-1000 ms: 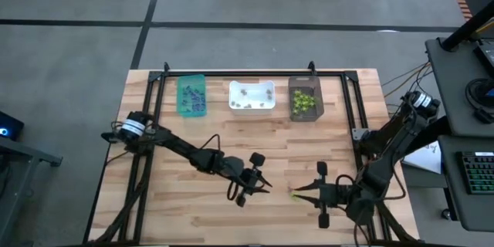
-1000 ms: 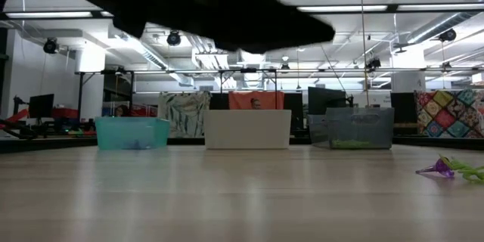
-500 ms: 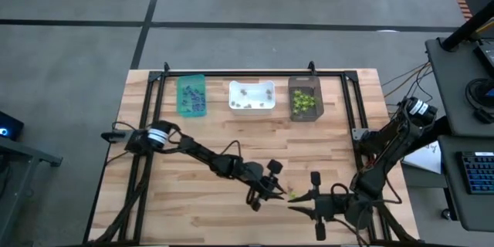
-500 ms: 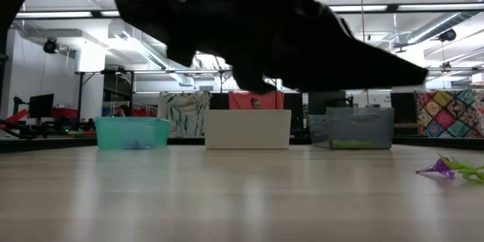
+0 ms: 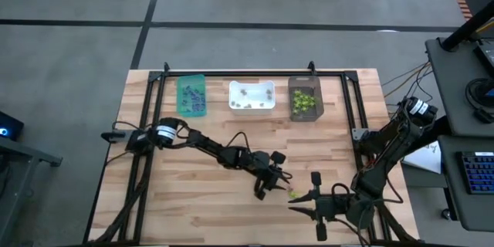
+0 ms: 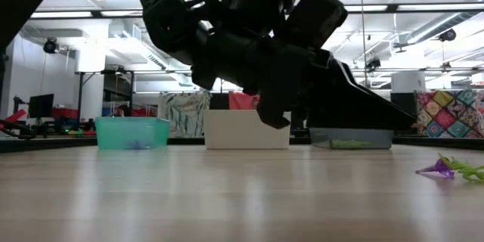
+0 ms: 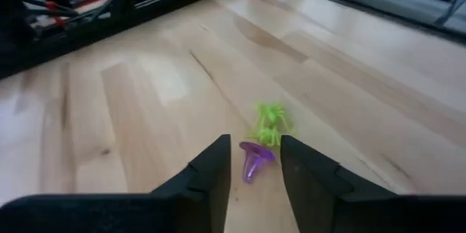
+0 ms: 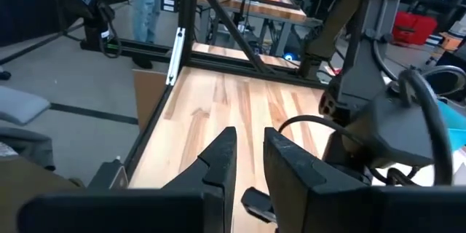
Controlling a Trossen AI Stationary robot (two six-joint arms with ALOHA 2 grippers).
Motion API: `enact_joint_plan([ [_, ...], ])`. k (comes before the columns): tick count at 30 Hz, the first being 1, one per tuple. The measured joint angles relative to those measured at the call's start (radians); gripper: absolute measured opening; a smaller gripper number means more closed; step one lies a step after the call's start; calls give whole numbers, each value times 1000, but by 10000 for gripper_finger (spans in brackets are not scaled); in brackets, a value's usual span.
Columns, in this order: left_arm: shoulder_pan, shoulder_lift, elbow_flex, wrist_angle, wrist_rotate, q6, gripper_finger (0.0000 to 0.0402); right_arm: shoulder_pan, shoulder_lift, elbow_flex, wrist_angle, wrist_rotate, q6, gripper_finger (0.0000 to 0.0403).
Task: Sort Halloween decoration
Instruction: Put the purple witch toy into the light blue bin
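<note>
The left gripper [image 7: 253, 162] hangs low over the wooden table [image 5: 193, 201], its two dark fingers [image 7: 215, 166] parted with a gap between them and nothing in their grasp. Seen past those fingers, a purple cone-shaped trinket [image 7: 253, 159] lies on the wood in line with the gap, and a lime-green spider-like trinket [image 7: 271, 121] lies just beyond it, touching or nearly touching it. From above, the left gripper [image 5: 272, 182] sits toward the table's near edge, right of centre, with the lime-green trinket [image 5: 294, 194] showing as a small speck just beside its tip; the purple one is too small to pick out there. At table height, the purple trinket [image 6: 439, 169] and the green one [image 6: 467, 172] lie side by side on the wood.

The right gripper [image 5: 299, 201] hovers near the same pair of trinkets, on the side away from the left gripper, pointing toward it. Its own wrist view shows the right gripper [image 8: 249, 162] with fingers set a narrow gap apart and nothing between them.

Along the table's far edge stand three bins in a row: a teal bin [image 5: 181, 83] holding purple pieces, a white bin [image 5: 231, 97] holding a few pale and greenish pieces, and a dark brown bin [image 5: 292, 85] holding lime-green pieces. All three are well apart from both grippers.
</note>
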State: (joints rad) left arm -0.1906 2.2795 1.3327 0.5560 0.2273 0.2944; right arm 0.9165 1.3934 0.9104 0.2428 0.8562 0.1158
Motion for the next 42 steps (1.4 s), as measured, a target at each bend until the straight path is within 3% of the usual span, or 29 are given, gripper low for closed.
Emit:
enact_joint_plan([
  [5,10,15,21,3,66,-22,153,0,0,0,-3,0,-3,59],
  [13,11,74,57,3,70,34,221,0,0,-1,-3,0,-4,59],
  [27,39,120,114,2,73,42,214,-1,0,-15,-6,5,23,59],
  [42,41,180,154,5,160,6,211,-1,0,-17,-2,9,34,59],
])
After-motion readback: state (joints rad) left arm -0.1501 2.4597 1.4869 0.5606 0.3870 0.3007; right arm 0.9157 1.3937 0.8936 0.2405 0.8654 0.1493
